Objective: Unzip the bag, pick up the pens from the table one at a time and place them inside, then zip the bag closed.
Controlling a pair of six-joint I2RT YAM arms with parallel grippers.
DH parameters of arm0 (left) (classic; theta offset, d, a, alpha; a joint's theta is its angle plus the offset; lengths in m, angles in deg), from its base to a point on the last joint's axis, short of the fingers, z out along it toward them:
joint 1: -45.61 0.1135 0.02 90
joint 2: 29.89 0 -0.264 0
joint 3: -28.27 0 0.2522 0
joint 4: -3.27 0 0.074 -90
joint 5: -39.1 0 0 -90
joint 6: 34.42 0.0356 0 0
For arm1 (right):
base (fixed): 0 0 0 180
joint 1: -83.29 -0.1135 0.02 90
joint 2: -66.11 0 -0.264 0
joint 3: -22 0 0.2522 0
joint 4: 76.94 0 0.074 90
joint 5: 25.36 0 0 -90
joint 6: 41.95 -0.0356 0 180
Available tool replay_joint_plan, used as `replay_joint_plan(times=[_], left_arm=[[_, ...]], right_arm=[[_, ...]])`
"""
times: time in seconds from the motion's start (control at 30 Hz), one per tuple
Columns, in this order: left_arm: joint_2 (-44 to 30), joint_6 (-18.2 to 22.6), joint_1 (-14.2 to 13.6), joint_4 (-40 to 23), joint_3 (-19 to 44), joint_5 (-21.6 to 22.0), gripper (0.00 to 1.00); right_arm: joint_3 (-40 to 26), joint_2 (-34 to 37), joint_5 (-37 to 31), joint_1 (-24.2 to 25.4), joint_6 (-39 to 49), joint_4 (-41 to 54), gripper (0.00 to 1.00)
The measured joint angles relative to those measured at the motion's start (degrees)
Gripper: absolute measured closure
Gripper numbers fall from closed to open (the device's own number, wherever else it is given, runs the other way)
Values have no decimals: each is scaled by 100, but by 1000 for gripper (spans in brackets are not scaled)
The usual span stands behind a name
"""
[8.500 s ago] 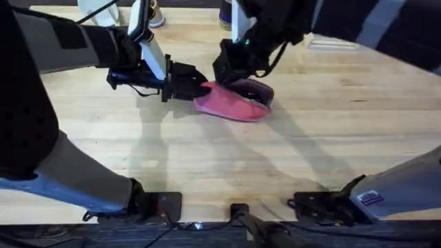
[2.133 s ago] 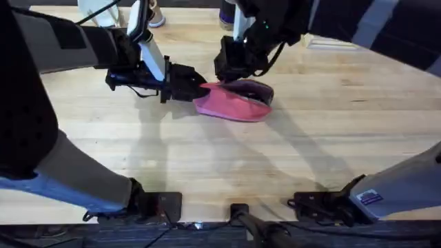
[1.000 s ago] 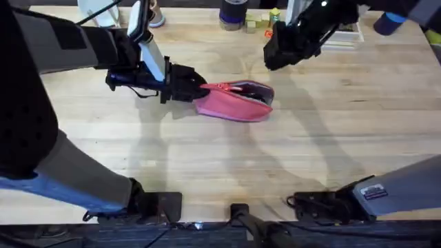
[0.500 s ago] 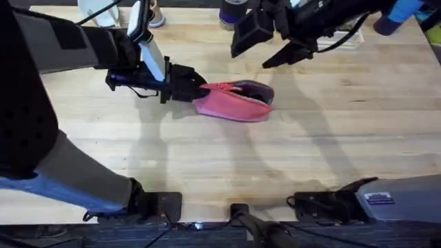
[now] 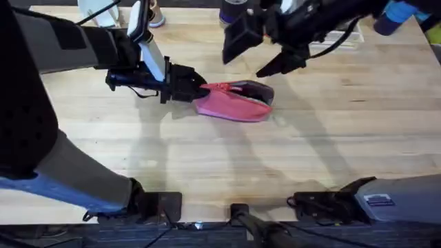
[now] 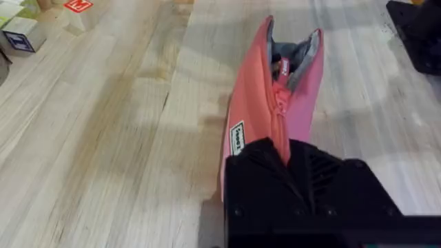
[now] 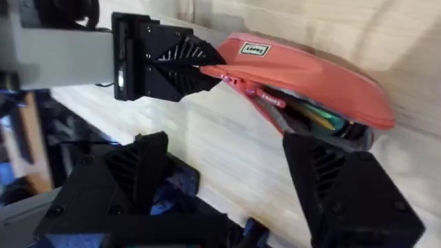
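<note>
Left pincer (image 5: 196,90) clamped on pink bag's (image 5: 234,102) end; right pincer (image 5: 265,52) apart above it; zipping closed next.

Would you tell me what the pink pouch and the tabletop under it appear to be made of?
The soft pink zippered pouch looks like matte woven fabric: it sags and folds, showing a grey lining. The light plank tabletop appears to be wood, with visible grain and seams and a slight sheen.

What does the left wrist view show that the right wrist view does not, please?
Only the left wrist view shows small blocks at the far table edge. Only the right wrist view shows the open right hand and something colourful inside the pouch's open end. Both show the pink pouch, partly unzipped, with the left hand shut on its closed end.
</note>
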Motion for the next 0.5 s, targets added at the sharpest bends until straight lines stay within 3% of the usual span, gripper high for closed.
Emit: replay_joint_plan(times=[0.27, 0.5], left_arm=[[-2, -2, 0, 0, 0, -1, 958], [1, 1, 0, 0, 0, 0, 958]], right_arm=[[2, 0, -780, -724, -267, -272, 5], [520, -2, -914, -817, -551, -625, 6]])
